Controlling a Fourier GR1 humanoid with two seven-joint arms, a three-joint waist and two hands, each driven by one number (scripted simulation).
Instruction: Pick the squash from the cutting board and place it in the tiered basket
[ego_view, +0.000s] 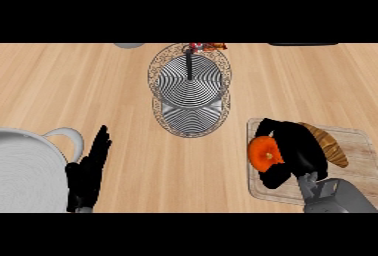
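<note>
An orange squash (262, 153) lies on the wooden cutting board (354, 145) at the right. My right hand (297, 148) is over the board with its fingers and thumb curled round the squash, hiding its right side. The tiered wire basket (190, 85) stands at the middle back of the counter, seen from above as round mesh trays on a central post. My left hand (87, 172) rests open at the lower left, fingers straight and pointing up, far from the squash.
A brown croissant (328, 144) lies on the board just right of my right hand. A large grey pot with a handle (29, 165) sits at the lower left beside my left hand. Small red items (203, 47) sit behind the basket.
</note>
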